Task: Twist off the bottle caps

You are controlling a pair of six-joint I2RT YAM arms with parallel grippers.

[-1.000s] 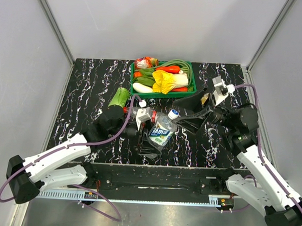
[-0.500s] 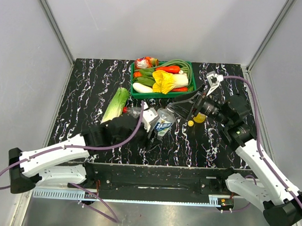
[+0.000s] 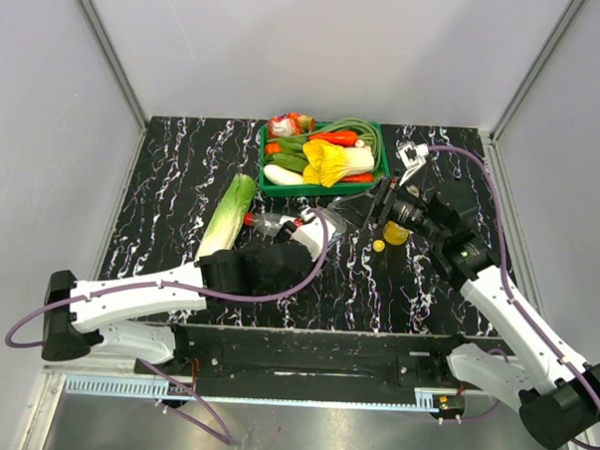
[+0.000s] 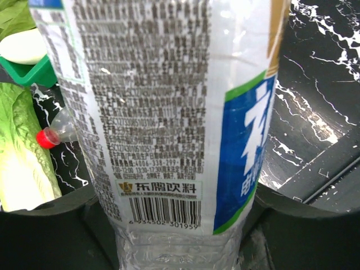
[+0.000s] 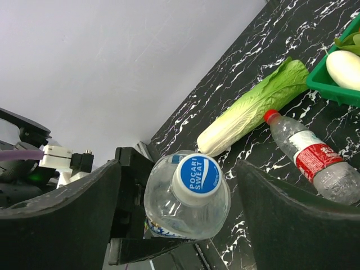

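Right wrist view shows the white cap (image 5: 197, 174) still on top of the clear bottle (image 5: 163, 209). The right tool (image 5: 179, 188) has its fingers wide apart, one on each side of the cap, not touching it. The left tool (image 4: 180, 225) is clamped on that bottle's body. The red cap (image 5: 271, 116) is still on the red-label bottle (image 5: 315, 160), which lies on the table (image 3: 172, 180) (just beside the cabbage (image 5: 253, 107)). A little yellow cap (image 3: 379, 245) seems to lie loose on the table, so I think one is done and two are left.
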